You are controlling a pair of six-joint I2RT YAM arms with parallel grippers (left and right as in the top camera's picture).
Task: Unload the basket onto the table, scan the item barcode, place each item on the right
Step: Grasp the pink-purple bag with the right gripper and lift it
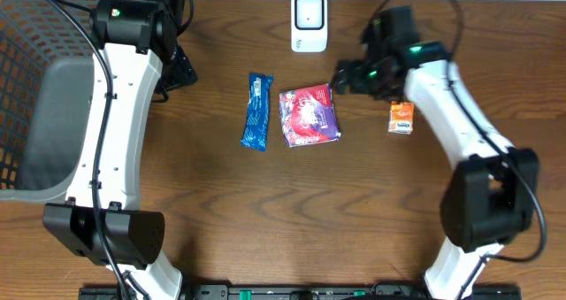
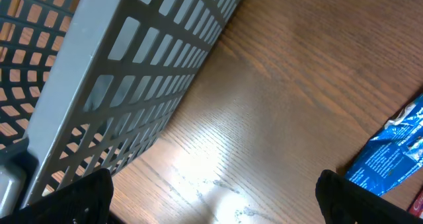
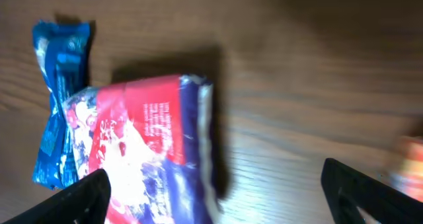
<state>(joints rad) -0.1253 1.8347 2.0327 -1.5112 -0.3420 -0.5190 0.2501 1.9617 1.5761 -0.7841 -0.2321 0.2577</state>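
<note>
Three items lie on the brown counter (image 1: 265,211): a blue packet (image 1: 256,111) left of centre, a red-and-purple pouch (image 1: 309,115) just beside it at centre, and a small orange box (image 1: 401,117) further right. The white scanner (image 1: 309,22) stands at top centre, apart from all three. Right hand (image 3: 215,174) hovers by the pouch's upper-right corner, fingers spread wide and gripping nothing; left hand (image 2: 213,179) is at upper left beside the grey basket (image 2: 99,72), fingers likewise wide apart and empty.
</note>
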